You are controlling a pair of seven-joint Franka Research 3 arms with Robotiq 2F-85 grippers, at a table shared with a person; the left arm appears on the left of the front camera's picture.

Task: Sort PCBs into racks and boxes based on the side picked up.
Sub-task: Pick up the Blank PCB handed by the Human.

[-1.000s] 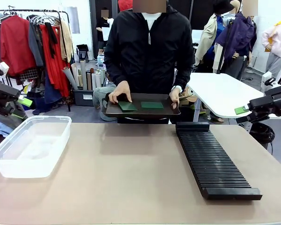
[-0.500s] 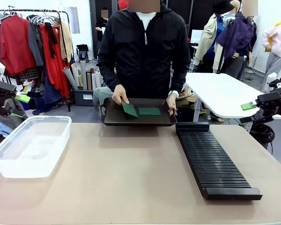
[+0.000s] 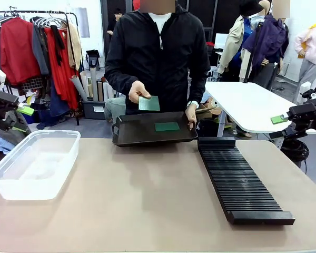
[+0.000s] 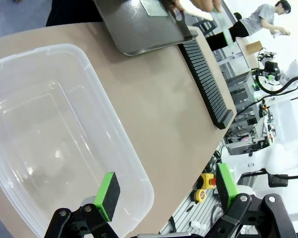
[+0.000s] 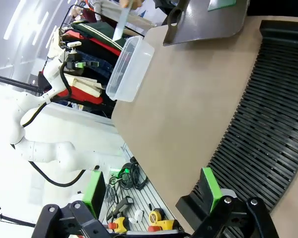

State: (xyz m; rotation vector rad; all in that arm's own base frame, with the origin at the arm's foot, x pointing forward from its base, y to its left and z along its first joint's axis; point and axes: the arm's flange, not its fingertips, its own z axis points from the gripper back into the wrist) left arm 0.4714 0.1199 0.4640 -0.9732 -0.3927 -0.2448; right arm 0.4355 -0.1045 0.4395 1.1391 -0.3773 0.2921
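At the far side, a person's hand holds one green PCB (image 3: 149,103) above a dark tray (image 3: 127,138). A second PCB (image 3: 167,126) lies flat in that tray, also seen in the left wrist view (image 4: 154,7) and the right wrist view (image 5: 221,4). The black slotted rack (image 3: 237,179) lies along the right of the table. The clear box (image 3: 34,163) stands at the left and holds nothing. My left gripper (image 3: 21,112) hangs open off the table's left edge, above the box's near corner (image 4: 167,191). My right gripper (image 3: 282,120) is open at the far right, off the table's right edge.
The person's other hand grips the tray's right rim at the table's far edge. A white table (image 3: 253,108) stands behind the rack. A clothes rail (image 3: 37,47) fills the back left. Bare tan tabletop (image 3: 142,195) lies between box and rack.
The person has picked one PCB out of the tray and lifted it above it, and has tilted the tray towards me. The right gripper shifted slightly a second ago, then held still.
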